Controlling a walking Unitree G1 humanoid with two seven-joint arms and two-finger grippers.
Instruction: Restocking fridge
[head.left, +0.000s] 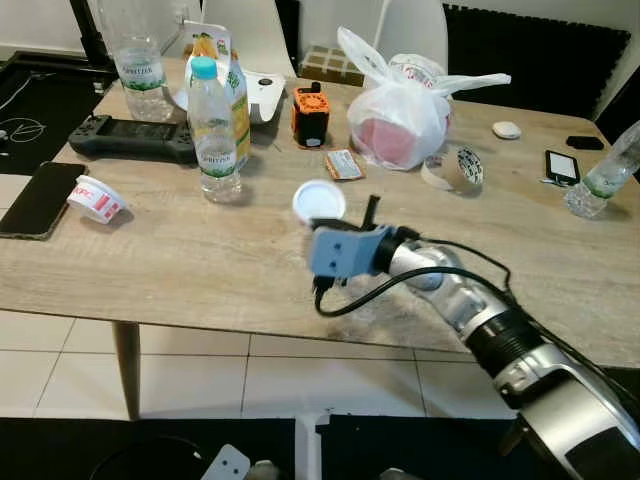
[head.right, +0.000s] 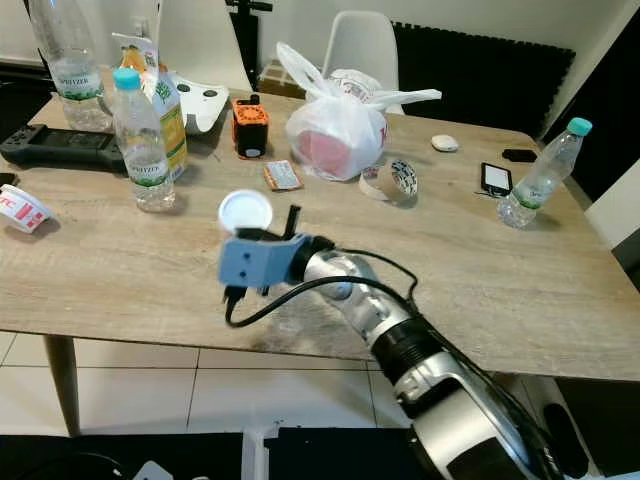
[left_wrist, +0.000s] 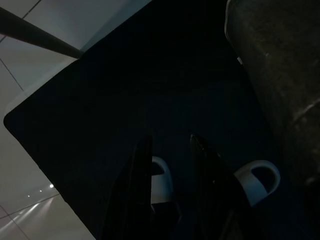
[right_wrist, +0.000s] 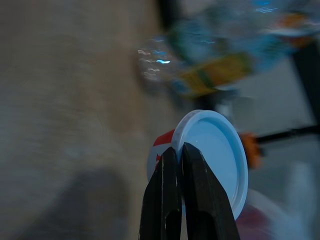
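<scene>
My right gripper (head.left: 340, 214) reaches over the middle of the wooden table (head.left: 200, 270) and is shut on a small cup with a white lid (head.left: 319, 202). In the right wrist view its fingers (right_wrist: 172, 175) pinch the lid's rim, and the red and white side of the cup (right_wrist: 159, 150) peeks out behind it. The cup is held tilted just above the tabletop. A water bottle with a blue cap (head.left: 213, 130) and a juice carton (head.left: 228, 75) stand to the left behind it. My left gripper (left_wrist: 170, 160) hangs low in the dark, fingers apart, over a black floor mat.
A white plastic bag (head.left: 405, 105), an orange gadget (head.left: 311, 115), a snack packet (head.left: 344, 164) and a tape roll (head.left: 455, 168) lie behind the gripper. A black controller (head.left: 130, 135), a phone (head.left: 40, 198) and a tipped cup (head.left: 97, 198) are at left. Another bottle (head.left: 605, 175) stands at right.
</scene>
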